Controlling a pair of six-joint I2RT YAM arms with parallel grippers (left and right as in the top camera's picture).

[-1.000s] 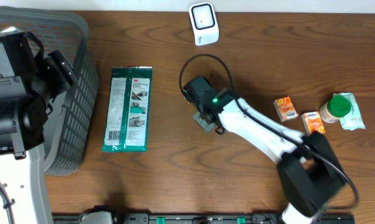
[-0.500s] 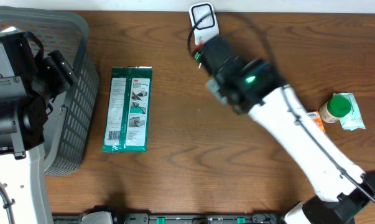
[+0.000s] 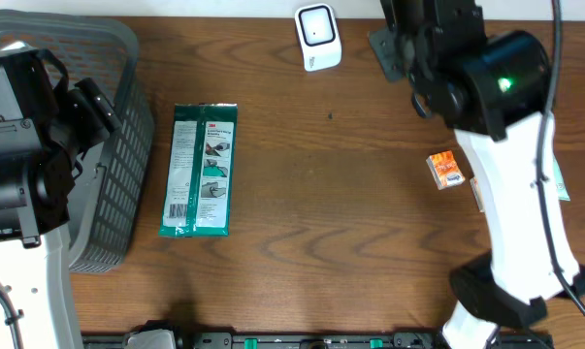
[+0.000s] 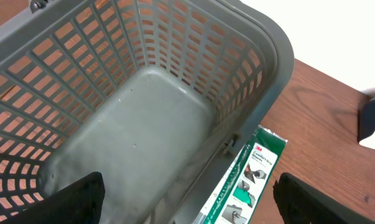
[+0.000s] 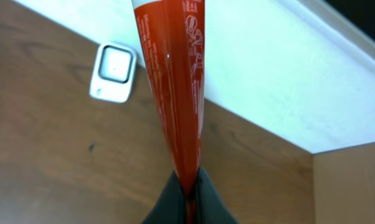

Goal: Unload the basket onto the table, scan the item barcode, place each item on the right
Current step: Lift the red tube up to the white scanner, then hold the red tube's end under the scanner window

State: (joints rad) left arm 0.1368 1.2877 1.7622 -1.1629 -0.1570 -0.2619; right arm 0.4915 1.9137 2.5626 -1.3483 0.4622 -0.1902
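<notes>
My right gripper [image 5: 188,186] is shut on the crimped end of a red tube [image 5: 171,74] with white print. The tube points away from the wrist camera, toward the table's back edge. The white scanner [image 5: 114,73] stands on the table to the tube's left, apart from it. From overhead, the scanner [image 3: 316,37] is at the back middle and the right arm [image 3: 467,68] is raised just to its right; the tube is hidden under the arm there. My left gripper [image 4: 190,208] stands open over the grey basket [image 4: 268,43], with nothing between its fingers.
A green flat packet [image 3: 200,170] lies right of the basket [image 3: 127,145] and shows below the left jaws [image 4: 243,180]. A small orange box [image 3: 445,170] lies at the right beside the arm. A white wall runs behind the table's back edge.
The right arm has swung from the table's middle to the back right, past the scanner, carrying the red tube. The left arm has not moved.
</notes>
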